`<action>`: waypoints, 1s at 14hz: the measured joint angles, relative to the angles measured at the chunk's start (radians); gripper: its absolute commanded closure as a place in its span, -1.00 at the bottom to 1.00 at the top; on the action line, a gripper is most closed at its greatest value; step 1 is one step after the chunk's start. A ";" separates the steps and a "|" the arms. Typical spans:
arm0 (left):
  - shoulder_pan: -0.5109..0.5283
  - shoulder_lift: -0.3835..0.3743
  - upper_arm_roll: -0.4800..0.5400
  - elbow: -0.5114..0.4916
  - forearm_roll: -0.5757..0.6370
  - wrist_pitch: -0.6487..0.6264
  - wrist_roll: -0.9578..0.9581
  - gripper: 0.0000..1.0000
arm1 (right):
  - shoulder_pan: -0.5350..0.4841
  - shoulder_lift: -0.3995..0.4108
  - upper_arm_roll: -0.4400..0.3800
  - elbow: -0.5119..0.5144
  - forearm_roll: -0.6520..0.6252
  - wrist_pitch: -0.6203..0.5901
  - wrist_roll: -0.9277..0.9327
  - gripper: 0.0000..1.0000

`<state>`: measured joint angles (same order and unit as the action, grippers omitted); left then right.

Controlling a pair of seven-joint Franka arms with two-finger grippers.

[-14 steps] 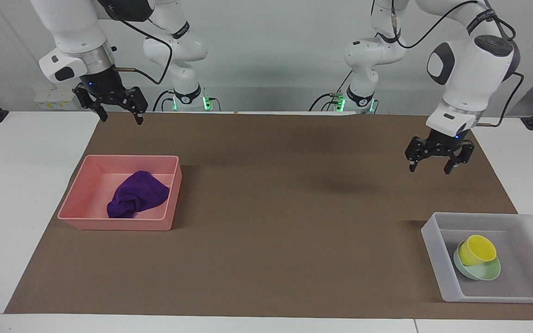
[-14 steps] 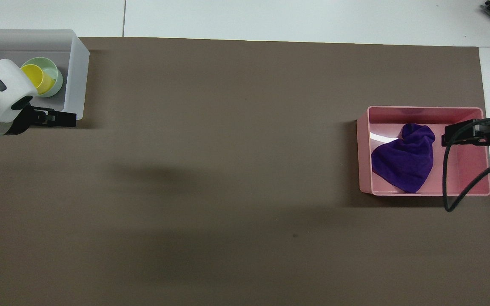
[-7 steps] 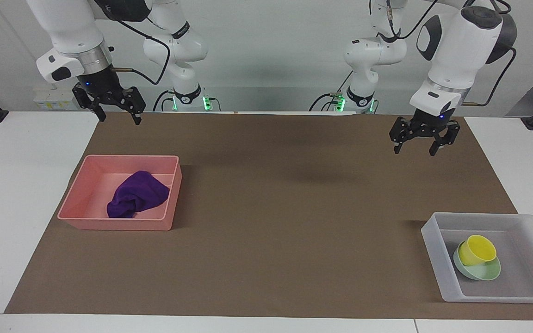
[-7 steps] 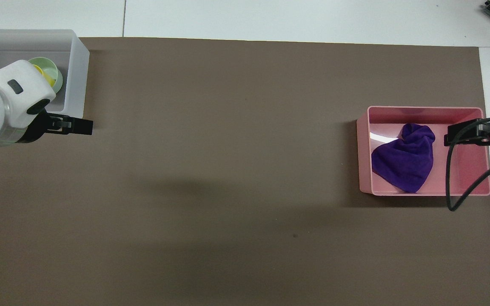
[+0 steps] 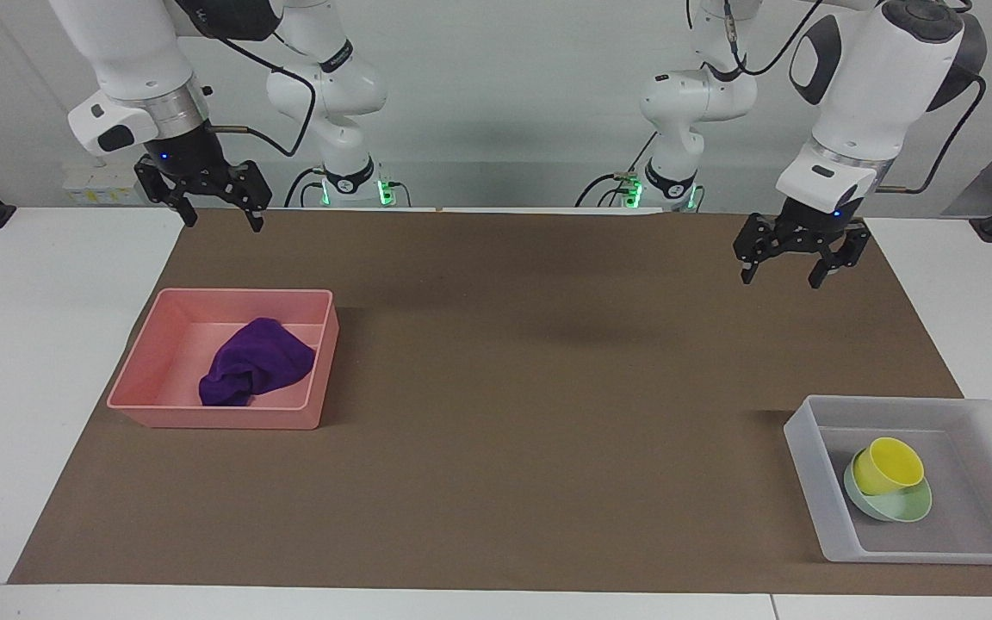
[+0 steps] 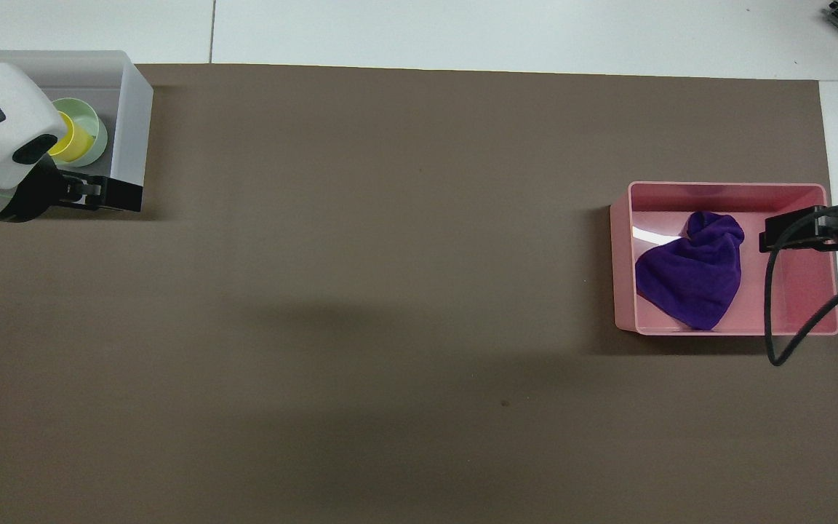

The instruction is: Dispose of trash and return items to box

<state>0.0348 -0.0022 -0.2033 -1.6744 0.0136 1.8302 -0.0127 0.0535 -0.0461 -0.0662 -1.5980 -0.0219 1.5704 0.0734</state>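
Overhead: left arm's wrist covers part of yellow cup (image 6: 70, 142), green bowl (image 6: 88, 131) & box (image 6: 135, 109); box cut off at edge. Right gripper (image 6: 819, 229) cut off at edge.

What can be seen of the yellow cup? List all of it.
The yellow cup is small, smooth and plastic-looking, with a round open mouth and nothing visible inside. It sits tilted in the shallow mint-green bowl, leaning on the bowl's inner surface. Both lie in the translucent whitish box at the left arm's end of the table. No gripper touches it; in the overhead view the left arm's wrist hides part of it.
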 measured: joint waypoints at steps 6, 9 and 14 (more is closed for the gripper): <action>-0.021 0.000 0.037 0.016 0.000 -0.001 0.018 -1.00 | 0.001 -0.001 0.002 0.001 0.000 0.000 -0.003 -1.00; -0.053 0.000 0.069 0.013 0.000 -0.013 0.024 -1.00 | 0.001 -0.001 0.002 0.001 0.000 -0.001 -0.003 -1.00; -0.112 -0.001 0.112 0.011 0.000 -0.052 0.024 -1.00 | 0.001 -0.001 0.002 0.001 0.000 -0.002 -0.003 -1.00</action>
<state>-0.0776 -0.0028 -0.0908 -1.6638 0.0136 1.7778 0.0112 0.0540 -0.0473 -0.0645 -1.5974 -0.0220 1.5686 0.0699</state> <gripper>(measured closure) 0.000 0.000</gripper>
